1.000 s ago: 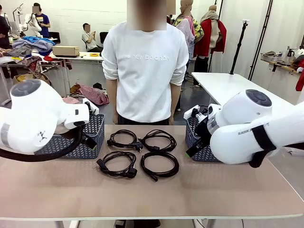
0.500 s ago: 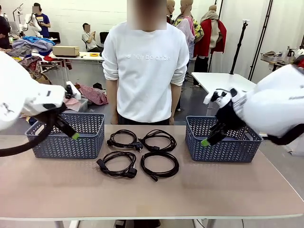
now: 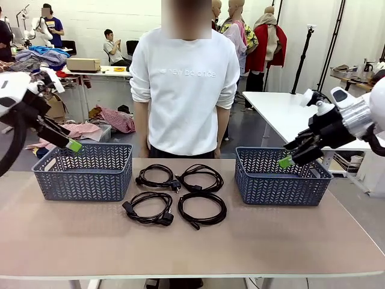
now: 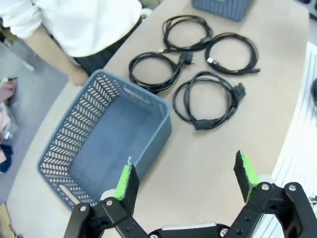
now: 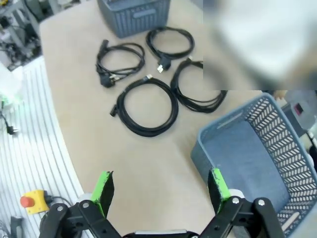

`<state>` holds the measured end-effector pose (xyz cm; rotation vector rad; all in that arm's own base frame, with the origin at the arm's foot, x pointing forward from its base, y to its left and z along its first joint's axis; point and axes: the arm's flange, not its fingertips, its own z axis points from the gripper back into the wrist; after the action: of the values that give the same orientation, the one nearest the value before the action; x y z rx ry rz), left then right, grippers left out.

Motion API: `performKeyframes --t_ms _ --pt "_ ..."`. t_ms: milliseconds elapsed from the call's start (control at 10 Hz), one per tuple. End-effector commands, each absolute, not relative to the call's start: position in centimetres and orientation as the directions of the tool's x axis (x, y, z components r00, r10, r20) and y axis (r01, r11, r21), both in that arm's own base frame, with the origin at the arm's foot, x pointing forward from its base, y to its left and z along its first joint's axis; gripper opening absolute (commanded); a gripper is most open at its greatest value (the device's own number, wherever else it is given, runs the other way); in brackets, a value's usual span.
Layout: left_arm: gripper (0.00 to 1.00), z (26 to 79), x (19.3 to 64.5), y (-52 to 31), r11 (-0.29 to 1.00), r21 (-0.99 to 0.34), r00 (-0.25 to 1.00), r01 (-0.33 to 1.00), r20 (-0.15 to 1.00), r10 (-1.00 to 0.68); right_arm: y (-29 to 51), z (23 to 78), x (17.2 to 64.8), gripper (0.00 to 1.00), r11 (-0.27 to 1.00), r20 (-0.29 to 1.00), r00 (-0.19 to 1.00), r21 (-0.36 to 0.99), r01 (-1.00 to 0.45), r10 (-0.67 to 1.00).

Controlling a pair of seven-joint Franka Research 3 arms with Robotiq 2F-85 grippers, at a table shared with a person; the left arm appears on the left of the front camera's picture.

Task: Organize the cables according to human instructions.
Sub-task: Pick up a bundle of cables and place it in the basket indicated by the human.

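Table point(image 3: 192, 247) laid out, nothing gripped yet
Our left gripper point(image 3: 71, 144) hangs wide above the left basket point(image 3: 84, 180), four cables point(image 3: 163, 218) lie coiled mid-table, right gripper point(image 3: 287, 160) wide above the right basket point(image 3: 280, 186); we should await the person's point(image 3: 183, 90) cue, then pinch one coil across its strands

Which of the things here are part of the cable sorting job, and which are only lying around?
For the job: four coiled black cables, left basket, right basket (likely where they go).
Lying about: clothes heap, cardboard box, in the background.
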<state>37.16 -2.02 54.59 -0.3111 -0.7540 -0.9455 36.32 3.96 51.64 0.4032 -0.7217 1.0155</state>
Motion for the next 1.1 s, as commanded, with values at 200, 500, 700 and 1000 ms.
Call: performKeyframes --t_ms 200,500,700,1000 --pt "1.00 55.0 37.4 -1.6 0.551 0.061 0.357 0.832 0.702 -0.617 3.7 51.8 36.2 1.00 0.467 0.721 0.319 -0.007 -0.884 0.615" --pt "1.00 55.0 37.4 -1.6 0.551 0.061 0.357 0.832 0.702 -0.617 3.7 51.8 36.2 1.00 0.467 0.721 0.319 -0.007 -0.884 0.615" --pt "1.00 55.0 37.4 -1.6 0.551 0.061 0.357 0.832 0.702 -0.617 3.7 51.8 36.2 1.00 0.467 0.721 0.319 -0.007 -0.884 0.615" --pt "1.00 55.0 37.4 -1.6 0.551 0.061 0.357 0.832 0.702 -0.617 3.7 51.8 36.2 1.00 0.467 0.721 0.319 -0.007 -0.884 0.615"
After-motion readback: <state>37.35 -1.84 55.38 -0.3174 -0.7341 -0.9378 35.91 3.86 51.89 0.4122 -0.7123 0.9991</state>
